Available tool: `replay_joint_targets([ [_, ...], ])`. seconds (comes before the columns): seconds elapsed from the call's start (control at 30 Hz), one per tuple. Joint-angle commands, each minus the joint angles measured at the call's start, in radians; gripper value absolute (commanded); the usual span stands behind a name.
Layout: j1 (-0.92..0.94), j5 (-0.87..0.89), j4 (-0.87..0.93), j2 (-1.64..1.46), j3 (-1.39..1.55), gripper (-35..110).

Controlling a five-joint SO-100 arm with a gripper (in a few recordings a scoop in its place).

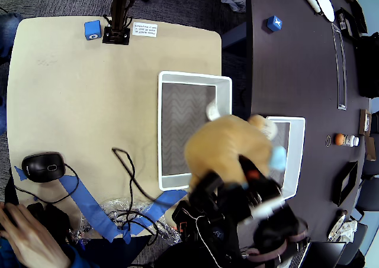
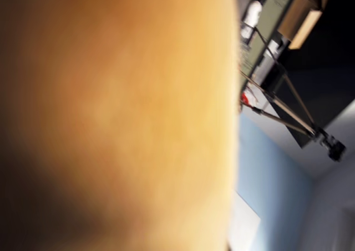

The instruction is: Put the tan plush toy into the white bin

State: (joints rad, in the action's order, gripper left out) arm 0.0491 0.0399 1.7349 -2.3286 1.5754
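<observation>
Tan plush toy [image 1: 228, 147], rounded and blurred, with a light blue patch at its right side, raised over the right wall of the white bin [image 1: 222, 96] in the overhead view. Fills the wrist view's left as soft tan fuzz [image 2: 116, 112]. White bin rectangular, thick-walled, grey wavy floor, on the table's right edge.

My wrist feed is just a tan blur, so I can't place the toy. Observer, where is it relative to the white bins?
Observer: In the overhead view the tan plush toy is up off the table, overlapping the right wall of the white bin.
Operator: Is it clear of the smaller one?
Observer: No, its right side also overlaps the left edge of the smaller white bin.
Operator: Does the gripper have it?
Observer: The gripper sits at the toy's lower edge and appears shut on it, though the fingertips are hidden.
</observation>
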Motion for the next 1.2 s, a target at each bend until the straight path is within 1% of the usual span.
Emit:
replay_joint_targets([
  [0.0,0.002,0.008,0.000,0.043,-0.021,0],
  [0.13,0.000,0.009,-0.009,0.104,-0.026,0],
  [0.27,0.000,0.009,-0.080,0.130,-0.009,0],
  [0.73,0.000,0.009,-0.284,0.158,0.262,0],
  [1.0,-0.003,0.011,-0.367,0.158,0.353,0],
  [1.17,-0.057,0.009,-0.396,0.160,0.374,0],
])
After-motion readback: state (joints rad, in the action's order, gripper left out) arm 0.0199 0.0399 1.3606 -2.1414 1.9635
